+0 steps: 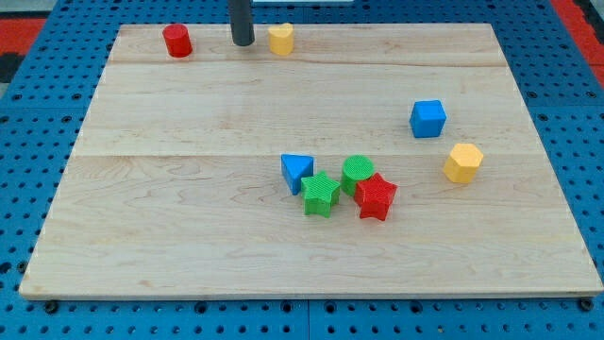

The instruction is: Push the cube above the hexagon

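Note:
A blue cube [427, 118] sits at the view's right on the wooden board [189, 208]. A yellow hexagon [462, 162] lies just below and right of it, a small gap apart. My tip [243, 42] is near the view's top edge, far left of the cube, between a red cylinder [176, 41] and a yellow heart-like block [280, 39].
A cluster sits at the middle bottom: a blue triangle [296, 171], a green star [321, 195], a green cylinder [358, 173] and a red star [376, 196], touching or nearly so. Blue pegboard surrounds the board.

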`<state>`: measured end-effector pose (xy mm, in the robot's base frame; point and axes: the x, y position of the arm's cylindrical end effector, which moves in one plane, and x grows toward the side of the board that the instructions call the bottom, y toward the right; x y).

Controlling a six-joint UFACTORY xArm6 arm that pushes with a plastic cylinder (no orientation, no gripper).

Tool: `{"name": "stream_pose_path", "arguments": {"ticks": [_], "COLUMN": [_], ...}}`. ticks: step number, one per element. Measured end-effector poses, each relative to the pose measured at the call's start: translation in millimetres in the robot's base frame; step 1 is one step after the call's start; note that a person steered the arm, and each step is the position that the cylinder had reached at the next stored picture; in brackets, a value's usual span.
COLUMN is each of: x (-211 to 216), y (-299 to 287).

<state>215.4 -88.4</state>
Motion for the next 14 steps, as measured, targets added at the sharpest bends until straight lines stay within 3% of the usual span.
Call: {"name": "stream_pose_path", "arguments": {"ticks": [2,3,4,5,6,7,8,9,10,11,12,13,14], "x": [10,37,59,155,197,192,180,183,182,137,124,151,129], "y": [63,95,81,126,205,266,263,312,313,302,347,378,379]}}
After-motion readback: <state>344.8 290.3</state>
